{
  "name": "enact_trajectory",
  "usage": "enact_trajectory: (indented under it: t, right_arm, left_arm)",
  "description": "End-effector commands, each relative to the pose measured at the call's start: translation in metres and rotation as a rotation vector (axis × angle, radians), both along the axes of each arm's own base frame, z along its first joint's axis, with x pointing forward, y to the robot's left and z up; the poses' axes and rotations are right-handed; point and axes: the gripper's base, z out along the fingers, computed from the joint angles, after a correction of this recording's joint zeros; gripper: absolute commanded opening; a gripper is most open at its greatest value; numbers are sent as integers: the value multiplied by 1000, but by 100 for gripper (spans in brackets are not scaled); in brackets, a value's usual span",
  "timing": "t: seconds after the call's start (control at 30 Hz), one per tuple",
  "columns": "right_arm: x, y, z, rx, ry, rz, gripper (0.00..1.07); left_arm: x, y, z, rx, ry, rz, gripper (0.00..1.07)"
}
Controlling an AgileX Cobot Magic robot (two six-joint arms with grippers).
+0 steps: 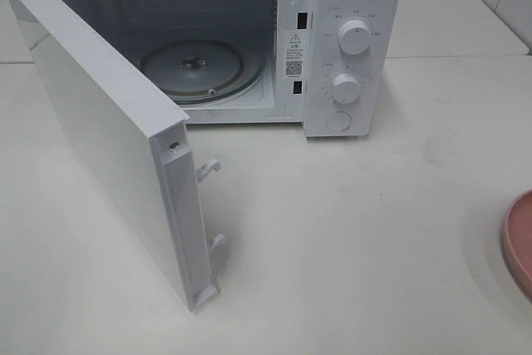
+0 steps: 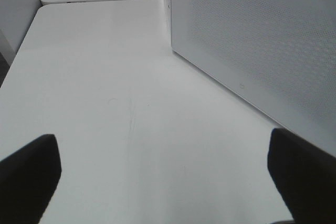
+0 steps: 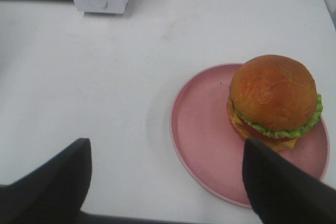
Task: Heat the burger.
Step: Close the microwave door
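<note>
The burger [image 3: 273, 98], with a shiny brown bun, green lettuce and a cheese layer, sits upright on a pink plate [image 3: 205, 129] and shows only in the right wrist view. My right gripper [image 3: 173, 182] is open, short of the plate, with nothing between its dark fingers [image 3: 52, 187]. The white microwave [image 1: 353, 6] stands at the back with its door [image 1: 100, 139] swung wide to the left and a bare glass turntable [image 1: 199, 68] inside. My left gripper [image 2: 168, 177] is open and empty over the table, beside the outer face of the door [image 2: 252, 40].
Only a sliver of the pink plate [image 1: 522, 243] shows at the right edge of the high view. The door's front edge with two white latch hooks [image 1: 208, 170] juts toward the table's front. Two knobs [image 1: 355, 37] sit on the microwave's right panel. Neither arm shows in the high view.
</note>
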Motion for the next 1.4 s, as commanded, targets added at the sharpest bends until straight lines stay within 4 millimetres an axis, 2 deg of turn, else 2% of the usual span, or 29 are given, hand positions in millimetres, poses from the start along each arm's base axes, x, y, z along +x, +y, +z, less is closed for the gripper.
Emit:
enact_trajectory:
  t: [0.03,0.17,1.4]
  right_arm:
    - [-1,1,-4,-3,-55,-12,76]
    - [-8,1,-4,-1,-100,-45,76]
    - [-8,2,-4,4,-99,-35,75]
  left_arm:
    - [-3,-1,-1,-4,-17,-2,100]
    - [-3,-1,-1,-4,-17,-2,100]
    - [-3,-1,-1,-4,-17,-2,100]
